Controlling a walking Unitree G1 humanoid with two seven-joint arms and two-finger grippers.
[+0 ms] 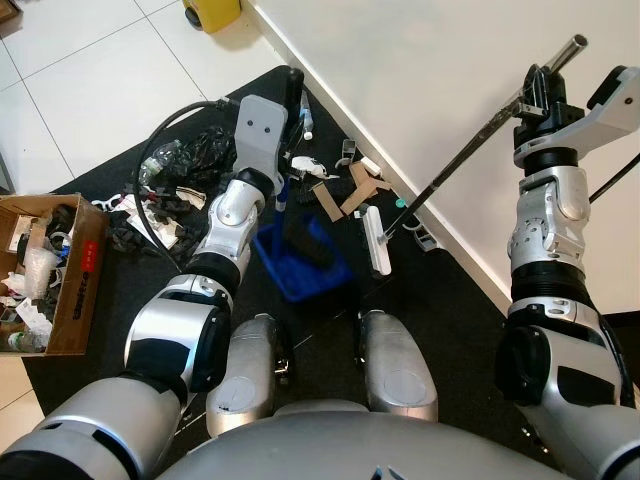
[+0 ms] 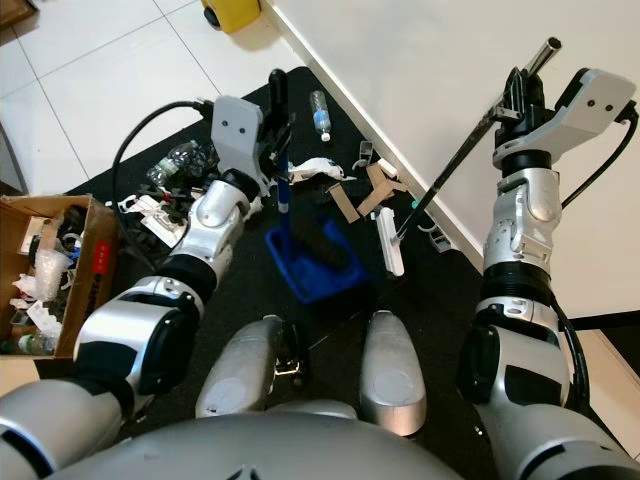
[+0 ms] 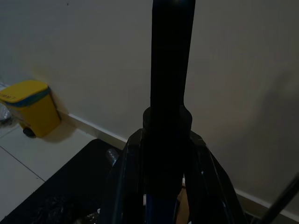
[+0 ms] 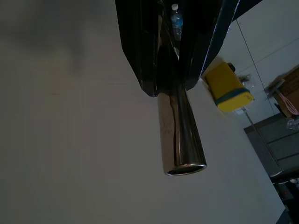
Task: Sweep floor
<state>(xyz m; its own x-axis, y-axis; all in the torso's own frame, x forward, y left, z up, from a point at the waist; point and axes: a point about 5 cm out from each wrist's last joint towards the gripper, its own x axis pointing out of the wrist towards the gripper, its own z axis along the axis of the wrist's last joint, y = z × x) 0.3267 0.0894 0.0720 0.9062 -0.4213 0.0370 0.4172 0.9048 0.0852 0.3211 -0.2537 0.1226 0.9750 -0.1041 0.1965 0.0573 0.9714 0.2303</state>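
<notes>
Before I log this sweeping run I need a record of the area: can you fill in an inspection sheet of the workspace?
Surface: black mat over white tile floor, along a white wall.
Job's things: broom with a white head near the baseboard; blue dustpan on the mat.
Clutter: cardboard scraps, plastic bottle, black bags, cardboard box full of rubbish.
Grippers: right tool shut on the broom's metal handle; left tool shut on the dustpan's upright handle.
Cables: black cable looping over the mat by the left arm.
Surroundings: yellow bin by the wall.
</notes>
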